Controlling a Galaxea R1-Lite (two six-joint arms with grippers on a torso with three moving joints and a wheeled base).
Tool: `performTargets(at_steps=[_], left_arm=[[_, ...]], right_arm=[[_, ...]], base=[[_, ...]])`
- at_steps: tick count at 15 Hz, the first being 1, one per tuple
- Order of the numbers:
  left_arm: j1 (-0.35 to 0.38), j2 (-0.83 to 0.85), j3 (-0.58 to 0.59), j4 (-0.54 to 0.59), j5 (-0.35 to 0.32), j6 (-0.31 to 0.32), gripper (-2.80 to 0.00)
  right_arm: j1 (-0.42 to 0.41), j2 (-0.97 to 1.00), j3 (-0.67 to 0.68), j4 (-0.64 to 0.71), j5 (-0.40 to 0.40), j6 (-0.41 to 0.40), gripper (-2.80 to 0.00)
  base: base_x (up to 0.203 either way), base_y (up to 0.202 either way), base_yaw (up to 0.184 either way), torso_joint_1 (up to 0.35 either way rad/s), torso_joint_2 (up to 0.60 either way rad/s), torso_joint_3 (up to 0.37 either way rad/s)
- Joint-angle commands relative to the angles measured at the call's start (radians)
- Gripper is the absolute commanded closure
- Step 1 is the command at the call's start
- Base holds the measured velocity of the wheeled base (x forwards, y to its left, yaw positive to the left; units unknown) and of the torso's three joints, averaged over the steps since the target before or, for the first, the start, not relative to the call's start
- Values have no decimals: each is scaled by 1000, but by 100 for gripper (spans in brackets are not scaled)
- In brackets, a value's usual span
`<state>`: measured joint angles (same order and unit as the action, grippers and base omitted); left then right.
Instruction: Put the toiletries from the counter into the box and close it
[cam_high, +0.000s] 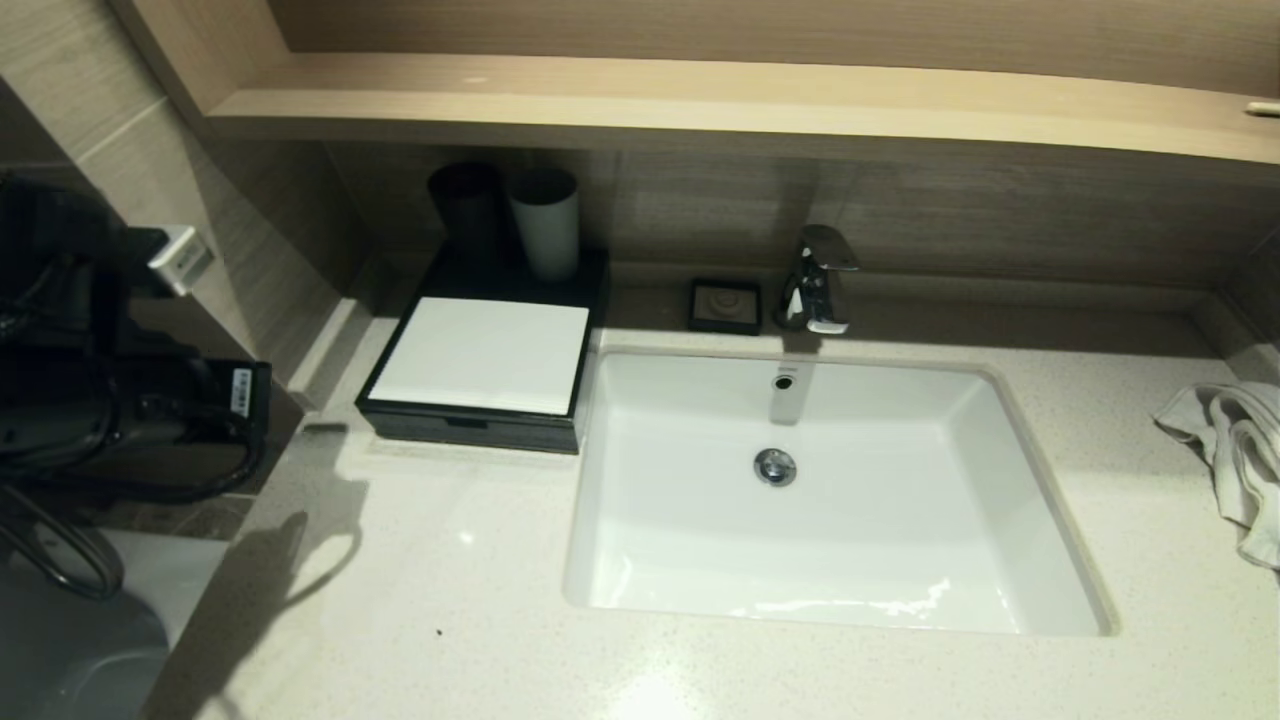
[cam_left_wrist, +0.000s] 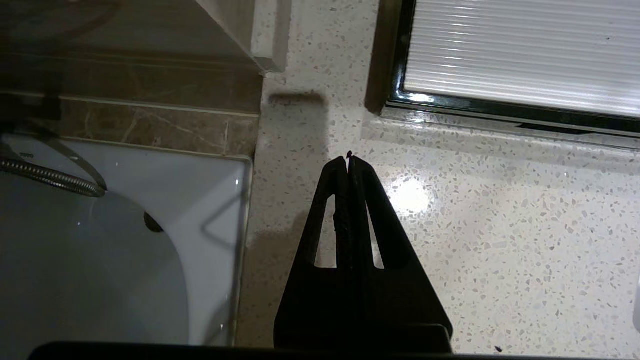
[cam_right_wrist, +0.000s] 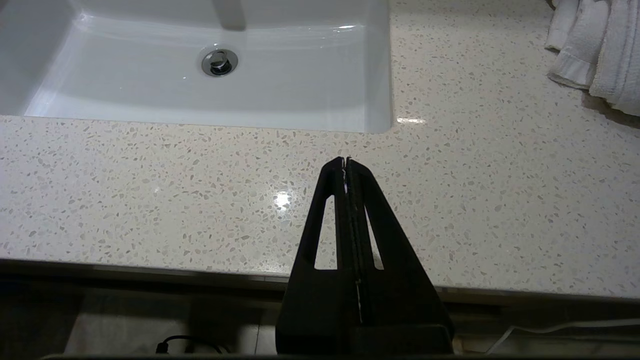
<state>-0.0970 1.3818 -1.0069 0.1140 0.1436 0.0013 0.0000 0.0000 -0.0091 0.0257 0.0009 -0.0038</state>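
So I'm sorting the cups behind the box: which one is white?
The right-hand cup, nearer the faucet; the left cup beside it is black.

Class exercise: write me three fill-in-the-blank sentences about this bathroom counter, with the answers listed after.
1. The box with the white lid sits to the ___ of the sink.
2. The towel is ___ in colour.
3. The left gripper and right gripper are both ___.

Answers: left; white; shut
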Motion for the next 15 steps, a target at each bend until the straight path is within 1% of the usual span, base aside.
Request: performTargets(at_steps=[1, 4, 7, 8, 15], left_arm=[[10, -43, 18, -7, 1, 5, 0], [16, -96, 71, -61, 1, 34, 0], [67, -168, 127, -120, 1, 100, 0], [81, -193, 149, -134, 1, 113, 0], [94, -429, 334, -148, 1, 129, 0]], right_arm=[[0, 0, 0, 0, -1, -1, 0], [-1, 0, 0, 0, 1, -1, 0], [0, 0, 0, 0, 1, -1, 0], [0, 0, 0, 0, -1, -1, 0], [0, 0, 0, 0, 0, -1, 0]], base=[[0, 0, 0, 0, 0, 0], [0, 0, 0, 0, 0, 0], [0, 0, 0, 0, 0, 0], [0, 0, 0, 0, 0, 0], [0, 0, 0, 0, 0, 0]])
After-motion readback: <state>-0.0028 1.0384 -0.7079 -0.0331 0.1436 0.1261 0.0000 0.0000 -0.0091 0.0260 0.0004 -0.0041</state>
